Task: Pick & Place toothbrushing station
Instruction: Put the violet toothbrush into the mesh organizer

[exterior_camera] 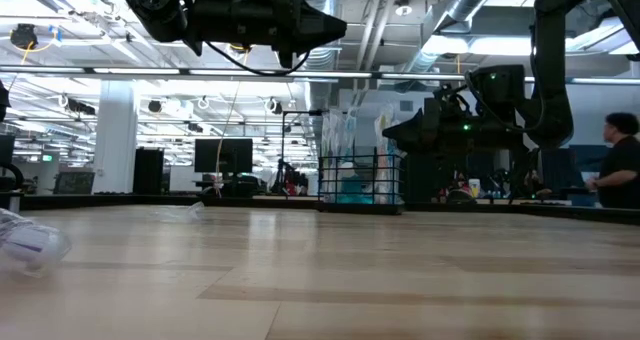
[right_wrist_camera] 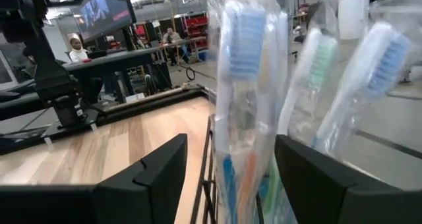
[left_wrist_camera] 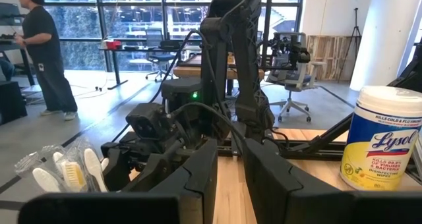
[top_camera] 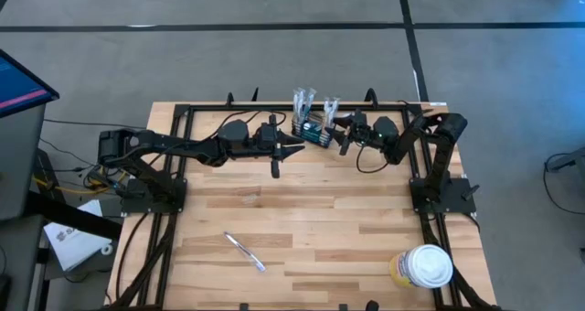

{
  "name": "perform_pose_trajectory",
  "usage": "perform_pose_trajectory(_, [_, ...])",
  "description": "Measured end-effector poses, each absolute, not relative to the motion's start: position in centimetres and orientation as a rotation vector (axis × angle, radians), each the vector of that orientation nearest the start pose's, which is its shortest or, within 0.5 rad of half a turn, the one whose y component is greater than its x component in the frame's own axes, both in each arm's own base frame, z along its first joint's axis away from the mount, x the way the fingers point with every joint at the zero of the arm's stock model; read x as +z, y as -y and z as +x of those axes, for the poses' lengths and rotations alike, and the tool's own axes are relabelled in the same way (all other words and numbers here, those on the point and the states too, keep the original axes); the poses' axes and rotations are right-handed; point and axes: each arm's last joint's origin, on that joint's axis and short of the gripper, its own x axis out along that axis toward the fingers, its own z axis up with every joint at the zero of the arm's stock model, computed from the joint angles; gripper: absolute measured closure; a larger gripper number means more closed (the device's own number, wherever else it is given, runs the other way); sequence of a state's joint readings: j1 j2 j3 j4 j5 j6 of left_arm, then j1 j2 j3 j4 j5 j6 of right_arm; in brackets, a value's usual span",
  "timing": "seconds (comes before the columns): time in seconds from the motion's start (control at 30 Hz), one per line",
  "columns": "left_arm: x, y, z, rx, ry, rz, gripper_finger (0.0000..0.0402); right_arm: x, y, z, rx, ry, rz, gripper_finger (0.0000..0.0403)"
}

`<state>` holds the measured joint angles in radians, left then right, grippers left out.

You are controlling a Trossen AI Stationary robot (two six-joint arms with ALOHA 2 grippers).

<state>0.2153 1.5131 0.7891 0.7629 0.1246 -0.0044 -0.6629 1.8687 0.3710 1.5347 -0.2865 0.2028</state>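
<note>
The toothbrushing station, a small black wire-mesh holder, stands on its base at the table's far edge. Wrapped toothbrushes stick upright out of it. My right gripper reaches level from the table's right and is open. In the right wrist view its two fingers stand on either side of the holder's wire wall and the brushes. My left gripper hovers level above the table, just left of and nearer than the station. Its fingers are a narrow gap apart with nothing between them.
A wrapped toothbrush lies loose on the wood near the front left. A white-lidded yellow wipes tub stands at the front right corner. A black frame rail runs along the far edge. A person stands beyond the table.
</note>
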Motion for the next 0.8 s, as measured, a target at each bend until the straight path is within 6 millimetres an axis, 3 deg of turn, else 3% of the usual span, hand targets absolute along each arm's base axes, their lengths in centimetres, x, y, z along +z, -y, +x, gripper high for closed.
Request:
perform_pose_trajectory(0.27, [25.3, -6.6, 31.8, 0.091, 0.033, 0.001, 0.0334, 11.8, 15.7, 20.3, -0.402, 0.051, 0.195, 0.0194])
perform_pose_trajectory(0.57, [25.2, -6.6, 31.8, 0.09, 0.029, 0.001, 0.0334, 14.1, 14.2, 17.5, -0.417, 0.121, 0.153, 0.0198])
perform_pose_trajectory(0.8, [24.2, -6.0, 31.9, 0.032, -0.077, -0.019, 0.0334, 14.4, 12.2, 17.7, -0.325, 0.057, 0.188, 0.0201])
